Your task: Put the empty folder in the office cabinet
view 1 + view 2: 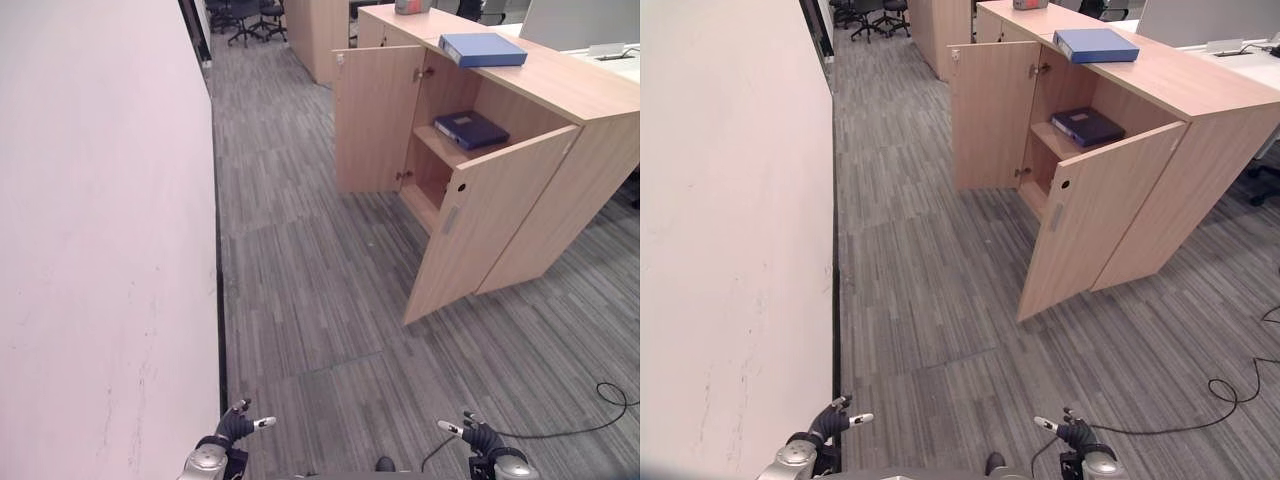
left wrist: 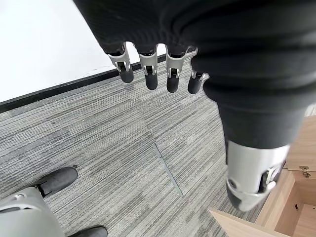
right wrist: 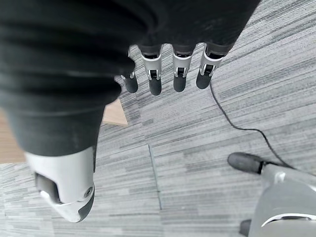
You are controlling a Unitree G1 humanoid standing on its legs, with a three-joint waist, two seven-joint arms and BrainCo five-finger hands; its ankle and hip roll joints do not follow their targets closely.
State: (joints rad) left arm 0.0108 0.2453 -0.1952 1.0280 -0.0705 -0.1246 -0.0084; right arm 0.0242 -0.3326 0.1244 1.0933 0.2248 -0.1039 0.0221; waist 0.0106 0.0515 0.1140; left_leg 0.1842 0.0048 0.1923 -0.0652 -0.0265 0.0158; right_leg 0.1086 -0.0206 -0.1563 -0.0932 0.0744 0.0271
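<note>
A light blue folder [image 1: 483, 49] lies flat on top of the wooden office cabinet [image 1: 560, 85] at the upper right. Both cabinet doors [image 1: 375, 120] stand open. On the upper shelf inside lies a dark blue folder [image 1: 470, 129]. My left hand [image 1: 236, 426] hangs low at the bottom edge, open and holding nothing, its fingers [image 2: 148, 66] relaxed above the carpet. My right hand [image 1: 478, 436] is at the bottom right, also open and holding nothing, with its fingers [image 3: 168, 74] over bare floor. Both hands are far from the cabinet.
A white wall [image 1: 100, 240] with a dark skirting runs along the left. Grey striped carpet [image 1: 300, 290] stretches between me and the cabinet. The near open door [image 1: 480, 225] juts out into the floor. Office chairs [image 1: 245, 15] stand far back.
</note>
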